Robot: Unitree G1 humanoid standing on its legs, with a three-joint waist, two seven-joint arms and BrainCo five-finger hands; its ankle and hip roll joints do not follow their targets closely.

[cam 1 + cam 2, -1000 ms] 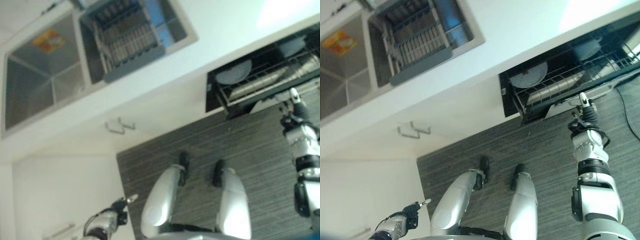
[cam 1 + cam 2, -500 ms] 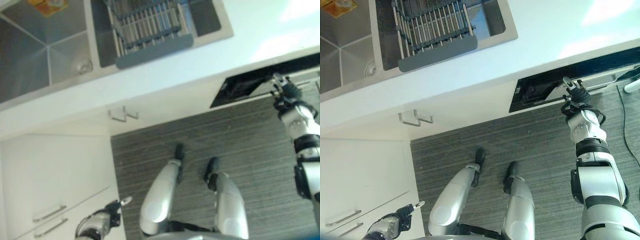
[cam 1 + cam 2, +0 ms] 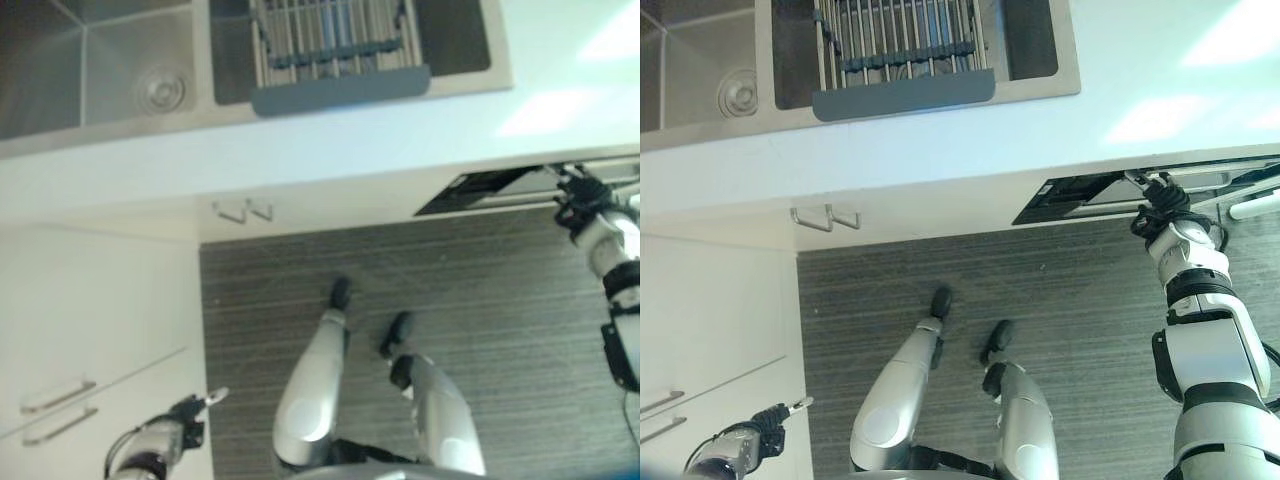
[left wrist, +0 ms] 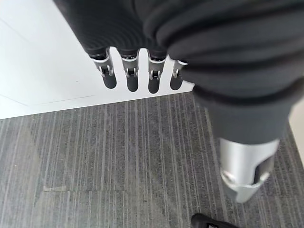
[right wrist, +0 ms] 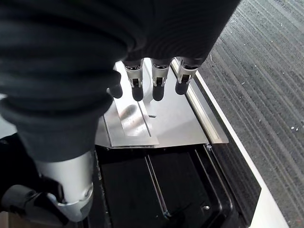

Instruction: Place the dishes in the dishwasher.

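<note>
Grey striped flooring (image 3: 1070,300) runs below a white countertop (image 3: 940,160) with a steel sink (image 3: 700,70) holding a dish rack (image 3: 902,45). At the counter's right, the dishwasher (image 3: 1090,192) is nearly closed, and the right hand (image 3: 1160,200) reaches up to its door edge, fingers (image 5: 159,88) straight, holding nothing. The left hand (image 3: 185,415) hangs low beside white cabinet drawers (image 3: 70,400), fingers (image 4: 130,78) straight and slightly apart.

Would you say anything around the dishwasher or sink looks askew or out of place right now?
Nothing stands out. The dishwasher door is nearly shut with the right hand at it, and the rack sits squarely in the sink.
</note>
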